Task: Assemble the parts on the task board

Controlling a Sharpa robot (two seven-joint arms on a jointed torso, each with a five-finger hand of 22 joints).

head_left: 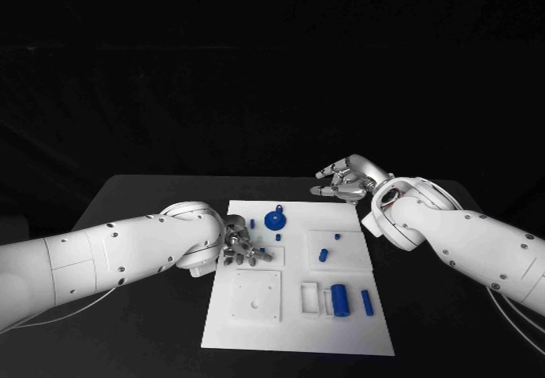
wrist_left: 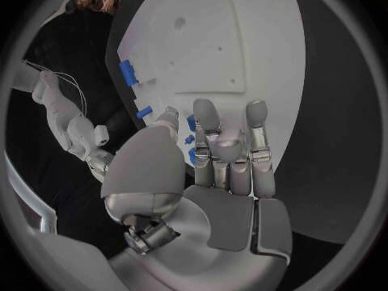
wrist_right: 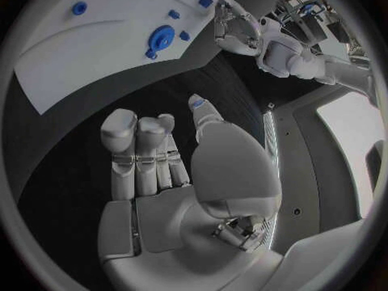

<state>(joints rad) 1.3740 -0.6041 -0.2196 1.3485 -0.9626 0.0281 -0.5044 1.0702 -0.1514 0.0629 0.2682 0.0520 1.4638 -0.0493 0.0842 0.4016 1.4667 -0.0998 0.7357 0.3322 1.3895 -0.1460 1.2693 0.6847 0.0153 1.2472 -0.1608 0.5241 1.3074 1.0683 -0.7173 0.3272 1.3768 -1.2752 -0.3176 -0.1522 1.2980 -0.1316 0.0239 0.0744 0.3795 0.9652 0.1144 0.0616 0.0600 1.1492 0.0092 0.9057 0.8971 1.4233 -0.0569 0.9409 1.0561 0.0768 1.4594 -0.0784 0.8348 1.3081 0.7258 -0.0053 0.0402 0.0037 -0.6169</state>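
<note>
Task board [head_left: 298,335], the white plate, lies in the middle of the black table [head_left: 148,197], long side running away from the robot. What the left hand [head_left: 242,246] is doing is the hard part to read: in the head view its fingers are bunched over the board's left edge, about halfway along, and they cover whatever lies under them. The left wrist view shows small blue pieces [wrist_left: 193,139] between the thumb and the fingers [wrist_left: 205,119], partly hidden, so I cannot tell whether the hand grips one or merely hovers over them (the fingertips are well above the plate).

Near that hand, toward the far edge, stands a round blue disc part [head_left: 275,220] with a small knob on top, and a small blue peg [head_left: 252,224] just beside it on the left. At the board's middle right lie a short blue pin [head_left: 324,254] and a tiny blue stub [head_left: 339,235] on a raised square. Toward the near right corner a thick blue cylinder [head_left: 339,299] lies next to a thin blue bar [head_left: 367,302]; a square white recess plate [head_left: 256,296] sits near the left edge.

The right hand [head_left: 345,179] hovers off the board, past its far right corner, over the table, fingers loosely curled and apart, holding nothing (its wrist view shows a bare palm [wrist_right: 158,207]).
</note>
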